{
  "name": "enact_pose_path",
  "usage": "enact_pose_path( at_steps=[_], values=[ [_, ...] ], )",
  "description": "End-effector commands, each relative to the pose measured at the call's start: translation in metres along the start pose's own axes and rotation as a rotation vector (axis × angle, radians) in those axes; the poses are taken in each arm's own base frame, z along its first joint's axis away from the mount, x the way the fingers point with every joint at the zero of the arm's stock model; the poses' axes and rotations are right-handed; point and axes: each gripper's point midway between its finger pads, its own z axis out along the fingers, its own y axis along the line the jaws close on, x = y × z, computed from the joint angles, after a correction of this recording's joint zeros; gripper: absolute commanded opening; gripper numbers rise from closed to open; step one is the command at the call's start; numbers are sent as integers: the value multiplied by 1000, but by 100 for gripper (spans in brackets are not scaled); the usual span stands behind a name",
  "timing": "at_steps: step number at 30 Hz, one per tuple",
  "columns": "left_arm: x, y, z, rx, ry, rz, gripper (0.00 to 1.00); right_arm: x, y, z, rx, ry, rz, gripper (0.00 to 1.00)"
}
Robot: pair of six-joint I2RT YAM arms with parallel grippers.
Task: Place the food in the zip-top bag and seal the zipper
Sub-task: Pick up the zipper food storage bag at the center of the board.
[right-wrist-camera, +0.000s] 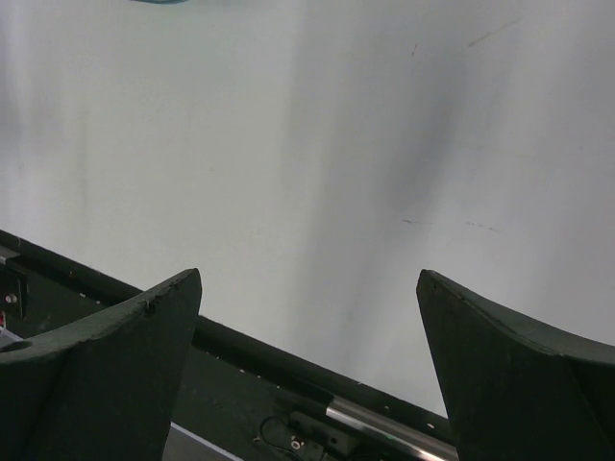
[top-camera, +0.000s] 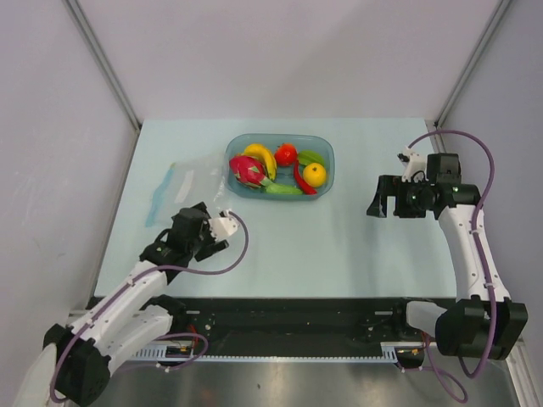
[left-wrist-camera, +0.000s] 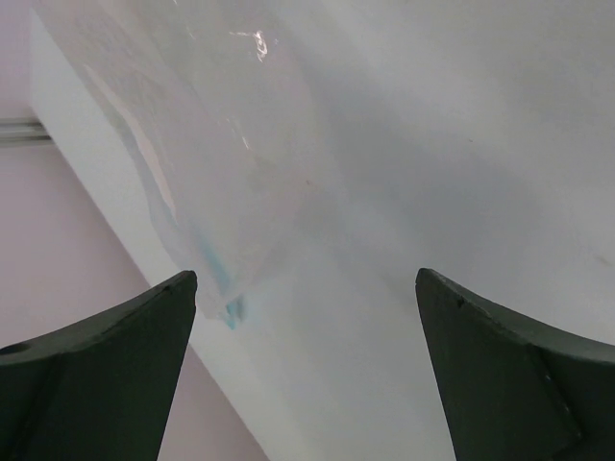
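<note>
Scene: two arms poised over a pale blue table [top-camera: 297, 246], nothing yet bagged.
Zip-top bag [top-camera: 182, 188]: lies flat and empty at the table's left, right beside the fruit tray. In the left wrist view it fills the upper left [left-wrist-camera: 211, 173].
Zipper [top-camera: 158, 206]: thin blue strip along the bag's left edge, with a short stretch seen at the near corner [left-wrist-camera: 221, 279]. Whether it is pressed shut cannot be told.
Food: all of it sits in the blue-green tray [top-camera: 327, 157], namely dragon fruit [top-camera: 248, 172], banana [top-camera: 261, 157], tomato [top-camera: 286, 154], citrus [top-camera: 315, 175], chili [top-camera: 302, 182] and green vegetable [top-camera: 284, 190].
Left gripper [top-camera: 204, 227]: just beside the bag's near right corner, fingers spread wide [left-wrist-camera: 303, 279], holding nothing.
Right gripper [top-camera: 386, 208]: right of the tray, over bare table, fingers spread wide [right-wrist-camera: 307, 279], holding nothing.
Step in hand, as judged: secure the bag mouth before any fruit moves.
Doing it well: come in low at the strip edge and pinch one film layer only, so the mouth can gape. The right arm should take an outer piece first, likely the citrus.
Risk: the floppy film may slide or fold under the fingers.
Writing: no brand, label or lettering is legible in any view.
</note>
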Motion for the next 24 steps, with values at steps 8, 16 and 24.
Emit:
enact_pose_path(
  at_steps=[8, 16, 24],
  values=[
    [-12, 68, 49, -421, 58, 110, 99, -12, -3, -2, 3, -41, 1, 100],
    [-39, 89, 33, -363, 39, -72, 26, -16, 8, -4, -62, -46, 18, 100],
    [-92, 110, -42, -192, -86, -302, 0, -59, 23, -29, -107, -181, -101, 100]
  ],
)
